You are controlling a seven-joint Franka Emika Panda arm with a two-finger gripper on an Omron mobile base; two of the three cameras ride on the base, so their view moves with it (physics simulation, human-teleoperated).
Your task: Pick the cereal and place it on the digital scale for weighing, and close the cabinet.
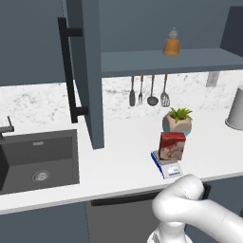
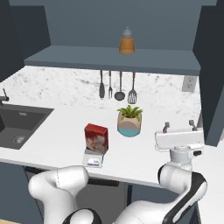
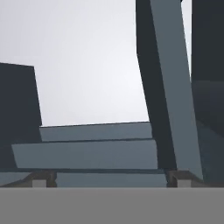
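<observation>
The red cereal box (image 1: 172, 145) (image 2: 96, 138) stands upright on the digital scale (image 1: 167, 167) (image 2: 92, 160), near the counter's front edge. The upper cabinet stands open. Its left door (image 1: 88, 71), with a black bar handle (image 1: 69, 71), swings out over the counter, and its right door (image 2: 211, 74) hangs open at the right. My gripper (image 2: 179, 126) (image 3: 108, 180) is open and empty, fingers pointing up. It sits just left of the right door's lower edge, well right of the cereal. In the hand view the door's edge (image 3: 171, 87) rises ahead.
An orange bottle (image 1: 171, 43) (image 2: 126, 42) stands on the cabinet shelf. A potted plant (image 1: 177, 120) (image 2: 129, 120) sits behind the cereal, with utensils (image 1: 148, 91) hanging on the wall. There is a sink (image 1: 38, 161) at the left and a grey container (image 1: 235, 109) at the far right.
</observation>
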